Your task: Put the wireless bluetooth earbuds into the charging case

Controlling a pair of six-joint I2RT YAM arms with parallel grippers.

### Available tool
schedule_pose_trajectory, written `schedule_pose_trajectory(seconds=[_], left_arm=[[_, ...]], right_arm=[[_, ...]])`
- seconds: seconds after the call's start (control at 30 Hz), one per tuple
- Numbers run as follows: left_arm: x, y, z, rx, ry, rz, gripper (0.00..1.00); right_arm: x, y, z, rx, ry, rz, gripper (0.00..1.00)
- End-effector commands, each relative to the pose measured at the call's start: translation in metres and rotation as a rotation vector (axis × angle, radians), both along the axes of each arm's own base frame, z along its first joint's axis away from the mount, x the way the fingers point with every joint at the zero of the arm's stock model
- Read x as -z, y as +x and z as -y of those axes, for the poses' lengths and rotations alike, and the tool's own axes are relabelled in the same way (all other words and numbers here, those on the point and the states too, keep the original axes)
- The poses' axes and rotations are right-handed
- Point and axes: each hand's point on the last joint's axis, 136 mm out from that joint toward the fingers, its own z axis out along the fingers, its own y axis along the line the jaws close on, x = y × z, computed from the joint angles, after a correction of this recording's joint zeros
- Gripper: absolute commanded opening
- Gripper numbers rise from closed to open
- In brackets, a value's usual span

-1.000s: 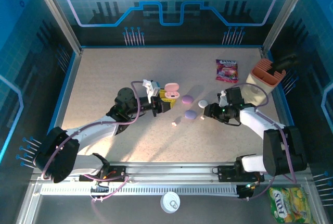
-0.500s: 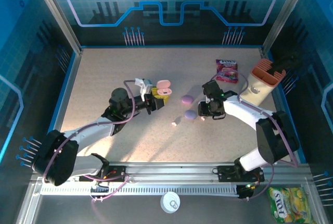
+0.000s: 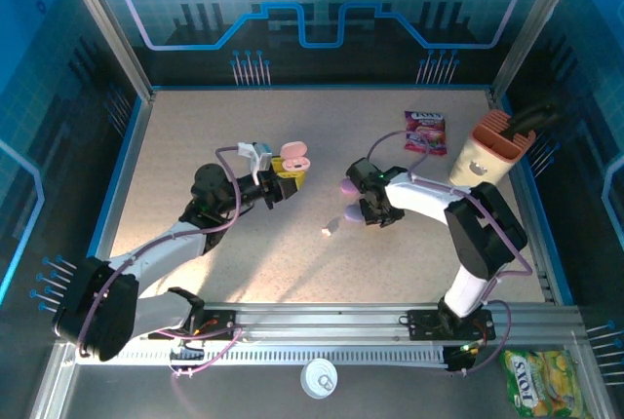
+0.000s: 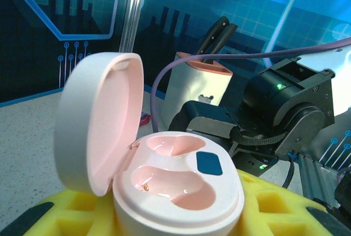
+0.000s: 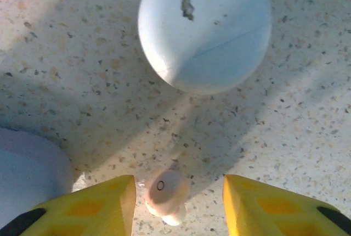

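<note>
My left gripper (image 3: 276, 177) is shut on the open pink charging case (image 3: 292, 160), clamping its base between yellow pads (image 4: 274, 206). In the left wrist view the case (image 4: 175, 181) has its lid (image 4: 98, 121) tipped back and both wells empty. My right gripper (image 3: 375, 209) points down at the table near two purple cases (image 3: 349, 185). In the right wrist view a small pink-white earbud (image 5: 164, 194) lies on the table between the open yellow fingers (image 5: 104, 203), close to the left one. A white case (image 5: 204, 30) lies just beyond. Another earbud (image 3: 328, 231) lies left of the right gripper.
A snack packet (image 3: 425, 132) lies at the back right, and next to it stands a beige holder with dark handles (image 3: 492, 151). A purple case (image 5: 27, 175) lies close beside my right gripper's left finger. A yellow bag (image 3: 534, 380) and a white disc (image 3: 319, 377) lie off the table at the front.
My right arm has turned its gripper and lowered it slightly to hover over the earbud by the cases, its jaws narrowing slightly. My left gripper has carried the open pink case a little left and back.
</note>
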Motion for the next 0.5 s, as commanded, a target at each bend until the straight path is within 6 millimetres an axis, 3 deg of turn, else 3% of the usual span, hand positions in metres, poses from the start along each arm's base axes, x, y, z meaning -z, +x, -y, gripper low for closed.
schedule_pose_trajectory(seconds=[0.0,0.47], left_arm=[[-0.0082,-0.0063,-0.0014,0.024,-0.006,0.026,0.23],[-0.0054,-0.007,-0.0015,0.028,-0.007,0.017,0.23]], right_arm=[[0.0014,-0.0011,0.0003,0.002,-0.051,-0.016,0.44],[-0.003,-0.0088,0.0055,-0.021,-0.101,-0.05,0.4]])
